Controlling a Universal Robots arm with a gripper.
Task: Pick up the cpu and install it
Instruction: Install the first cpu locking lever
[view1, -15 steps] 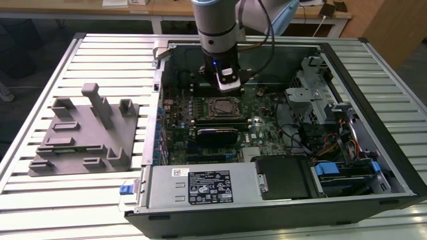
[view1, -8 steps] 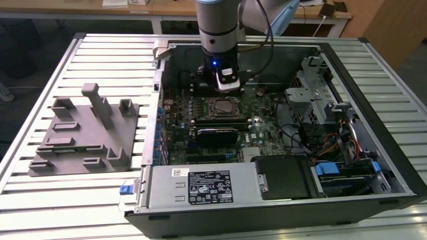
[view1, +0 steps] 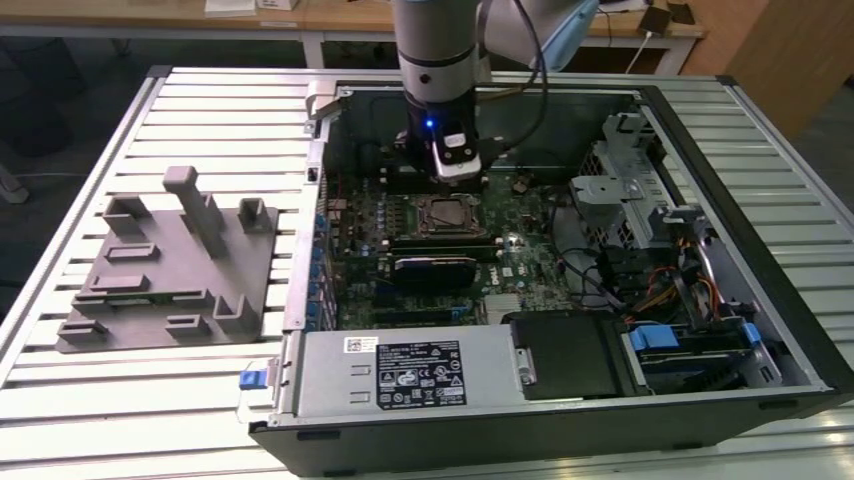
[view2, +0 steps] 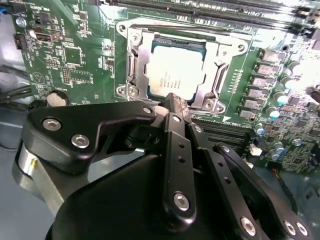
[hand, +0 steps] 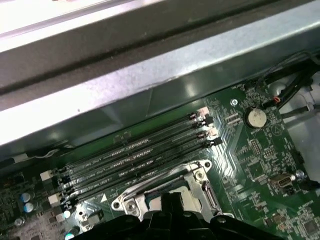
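We find the cpu (view2: 172, 70) seated in the socket frame (view2: 131, 65), just below our gripper (view2: 175, 106), whose fingers seem pinched together on nothing; it looks light, stiff and fragile (best held by its edges).

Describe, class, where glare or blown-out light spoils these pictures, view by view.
Second wrist view: the cpu lid glares pale in its socket, and the board's far corner washes out. First wrist view: the case wall reflects bright light. Exterior view: the slatted table is evenly lit, the case interior dim.
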